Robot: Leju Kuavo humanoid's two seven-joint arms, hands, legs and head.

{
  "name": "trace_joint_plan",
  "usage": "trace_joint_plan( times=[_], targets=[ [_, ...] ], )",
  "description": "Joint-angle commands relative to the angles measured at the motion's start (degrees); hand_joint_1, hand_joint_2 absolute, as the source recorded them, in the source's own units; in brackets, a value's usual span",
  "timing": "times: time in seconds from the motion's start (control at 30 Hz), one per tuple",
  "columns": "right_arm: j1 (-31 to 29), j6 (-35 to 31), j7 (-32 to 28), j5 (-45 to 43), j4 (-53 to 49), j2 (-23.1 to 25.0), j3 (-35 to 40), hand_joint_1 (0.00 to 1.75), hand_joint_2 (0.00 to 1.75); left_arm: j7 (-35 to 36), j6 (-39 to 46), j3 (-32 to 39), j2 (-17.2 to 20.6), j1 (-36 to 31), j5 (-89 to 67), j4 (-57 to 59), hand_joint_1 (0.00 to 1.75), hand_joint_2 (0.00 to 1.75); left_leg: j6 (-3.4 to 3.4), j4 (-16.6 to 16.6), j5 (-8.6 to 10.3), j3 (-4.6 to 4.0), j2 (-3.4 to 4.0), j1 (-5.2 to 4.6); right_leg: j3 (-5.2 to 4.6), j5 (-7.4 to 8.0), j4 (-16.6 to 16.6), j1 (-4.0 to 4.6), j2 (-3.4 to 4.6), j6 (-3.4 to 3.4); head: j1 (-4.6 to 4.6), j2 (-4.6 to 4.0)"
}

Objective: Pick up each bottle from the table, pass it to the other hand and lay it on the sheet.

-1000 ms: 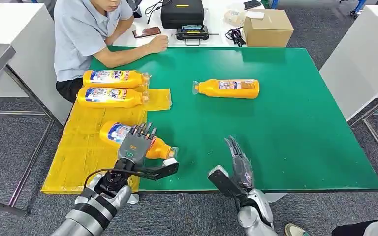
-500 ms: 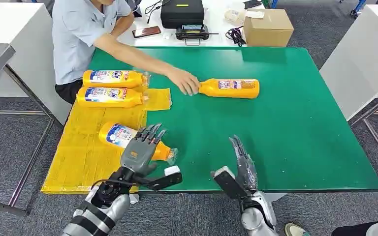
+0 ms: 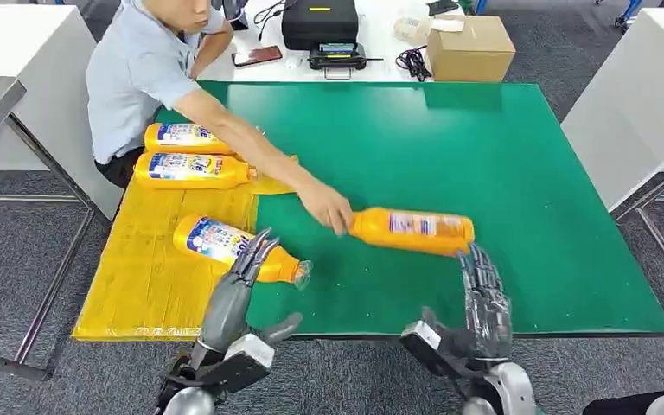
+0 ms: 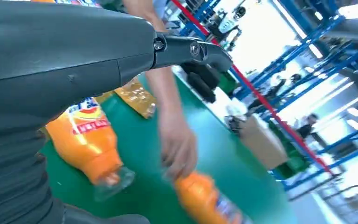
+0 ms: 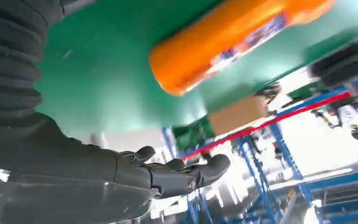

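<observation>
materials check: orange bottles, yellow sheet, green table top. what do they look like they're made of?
Orange bottles: likely opaque orange glossy plastic; the see-through part on the one by the left robot hand is a clear cap over the orange neck.
Yellow sheet: thin, soft plastic film or cloth by its wrinkles; which one is unclear.
Green table top: matte, even surface, possibly a mat or laminate.

Person's hand (image 3: 327,206) hides bottle (image 3: 412,232) cap; far bottle (image 3: 183,137) neck behind forearm.
</observation>
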Motion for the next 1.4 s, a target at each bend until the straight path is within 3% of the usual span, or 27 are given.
trace_joint_plan(
  times=[0.03,0.3,0.57,0.83,1.13,1.4],
  targets=[
    [0.9,-0.2,2.6,4.2,0.6,-6.3,-2.9,0.0,1.75,-0.8,0.1,0.1,-0.9,1.1,2.3,-3.9,0.0,1.75,-0.09,0.0,-0.07,0.16,-0.03,0.05,0.2,-0.07,0.0,0.06,-0.06,-0.11,0.0,0.0],
    [0.1,1.9,6.3,8.1,1.4,-7.8,-1.7,0.0,1.75,-1.5,0.2,0.6,-1.9,1.3,7.4,-3.9,0.0,1.75,-0.12,0.0,-0.14,0.34,0.08,0.08,0.35,-0.12,0.0,0.1,0.0,-0.17,0.0,0.0],
    [-9.3,9.2,5.1,3.5,13.6,-11.5,0.0,0.0,1.75,-2.6,0.0,-2.3,-1.8,-1.1,13.3,-0.5,0.0,1.75,-0.05,0.0,0.0,0.19,0.2,0.04,0.2,0.06,-0.1,0.05,0.14,-0.08,0.0,0.0],
    [-9.7,9.4,5.1,3.1,13.5,-11.5,0.2,0.0,1.75,-2.7,0.1,-2.6,-1.6,-1.2,13.4,-0.2,0.0,1.75,-0.05,0.0,0.0,0.24,0.1,0.02,0.25,0.02,-0.1,0.03,0.03,-0.08,0.0,0.0],
    [-21.7,11.5,4.2,2.0,26.7,-9.6,3.2,0.0,1.75,-3.4,0.4,-5.0,-2.3,-4.1,15.1,3.2,0.0,1.75,-0.04,0.0,0.02,0.23,0.28,0.02,0.2,0.11,-0.1,0.03,0.2,-0.07,0.0,0.0],
    [-23.6,12.7,2.1,-0.2,31.2,-7.4,6.9,0.0,1.75,-3.7,0.4,-6.1,-2.3,-5.9,15.6,5.0,0.0,1.75,-0.04,0.0,0.02,0.24,0.18,0.04,0.25,0.07,-0.1,0.05,0.11,-0.07,0.0,0.0]
  ],
)
